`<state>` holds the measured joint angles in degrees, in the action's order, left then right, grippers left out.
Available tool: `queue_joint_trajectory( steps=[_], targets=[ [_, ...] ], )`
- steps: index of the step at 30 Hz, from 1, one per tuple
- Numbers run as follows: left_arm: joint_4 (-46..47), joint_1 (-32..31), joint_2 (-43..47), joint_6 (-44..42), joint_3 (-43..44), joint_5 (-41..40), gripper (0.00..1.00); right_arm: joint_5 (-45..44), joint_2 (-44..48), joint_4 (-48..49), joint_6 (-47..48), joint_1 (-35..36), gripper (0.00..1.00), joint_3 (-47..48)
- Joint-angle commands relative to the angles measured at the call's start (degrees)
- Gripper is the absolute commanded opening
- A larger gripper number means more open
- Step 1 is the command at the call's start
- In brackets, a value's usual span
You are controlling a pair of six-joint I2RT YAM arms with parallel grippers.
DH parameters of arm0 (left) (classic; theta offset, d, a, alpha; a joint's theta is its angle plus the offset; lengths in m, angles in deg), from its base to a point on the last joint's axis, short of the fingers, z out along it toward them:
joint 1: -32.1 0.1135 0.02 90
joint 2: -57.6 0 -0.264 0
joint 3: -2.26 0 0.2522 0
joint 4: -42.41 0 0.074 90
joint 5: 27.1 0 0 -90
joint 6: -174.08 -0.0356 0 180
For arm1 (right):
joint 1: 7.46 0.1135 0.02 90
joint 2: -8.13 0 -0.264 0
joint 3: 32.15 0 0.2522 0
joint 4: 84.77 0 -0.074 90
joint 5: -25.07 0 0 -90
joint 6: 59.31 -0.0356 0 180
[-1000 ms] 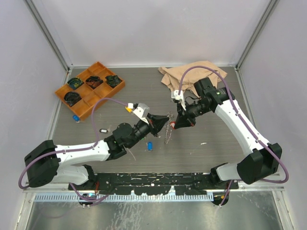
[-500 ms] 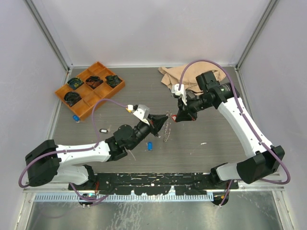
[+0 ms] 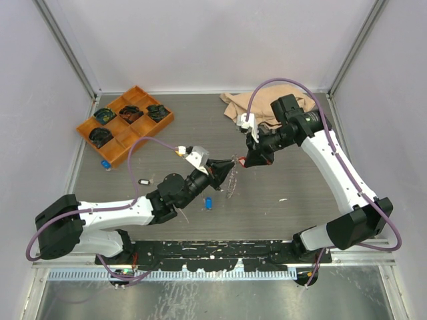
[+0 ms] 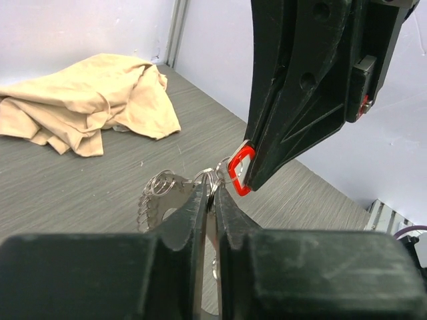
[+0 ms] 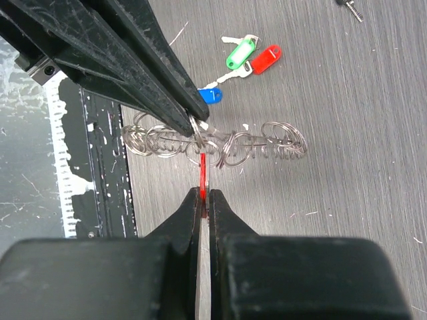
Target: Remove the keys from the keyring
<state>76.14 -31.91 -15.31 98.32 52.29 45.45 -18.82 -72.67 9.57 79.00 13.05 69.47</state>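
Loose keys: blue key, green key and red key lie on the tabletop in the upper middle of the right wrist view. They are off the keyring and on the far side of it from my right jaws.
Left jaws: together, fingertips pinched on a wire loop of the keyring. They reach in from the lower left of the top view.
Keyring: centre of the top view, just under the point where my two sets of jaws nearly meet. Seen edge-on in the right wrist view, its length runs left to right. I cannot tell whether its low end touches the tabletop.
Red tag: between the two tips, one end on the ring's loops, the other in my right jaws.
Right jaws: together, fingertips clamped flat on the red tag. They come in from the upper right of the top view.
Axis: the tag's long axis runs straight out of my right jaws to the ring and crosses the ring's length squarely.
Nearer arm: neither, both are in contact.
Next move, my guess: right jaws keep hold of the tag while the left jaws let go of the ring.
Tray: upper left, well apart.
Cloth: top centre, behind my right arm.
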Motion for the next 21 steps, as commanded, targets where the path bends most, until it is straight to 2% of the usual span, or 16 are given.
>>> queue_joint_trajectory(
  steps=[1, 6, 10, 15, 21],
  targets=[
    [5.35, 0.29, 0.57, -0.50, 0.14, 1.25, 0.17, 0.22, 1.17, -1.43, 1.31, 0.04, 0.01, 2.51],
    [4.98, 0.27, 3.46, -0.73, -1.78, 3.01, 0.27, -0.58, 1.21, -3.40, 4.29, 0.07, 0.01, 2.99],
    [2.56, 0.29, 7.74, -2.08, -3.51, 4.30, 0.30, -2.81, 1.27, -6.15, 8.83, 0.12, 0.01, 3.89],
    [-0.66, 0.37, 11.63, -4.85, -5.05, 7.40, 0.32, -9.91, 0.05, -11.34, 17.14, 0.25, 0.01, 7.42],
    [-0.63, 0.45, 12.40, -6.81, -6.16, 12.02, 0.33, -19.83, 0.33, -11.63, 25.63, 1.35, 0.01, 7.91]
  ],
)
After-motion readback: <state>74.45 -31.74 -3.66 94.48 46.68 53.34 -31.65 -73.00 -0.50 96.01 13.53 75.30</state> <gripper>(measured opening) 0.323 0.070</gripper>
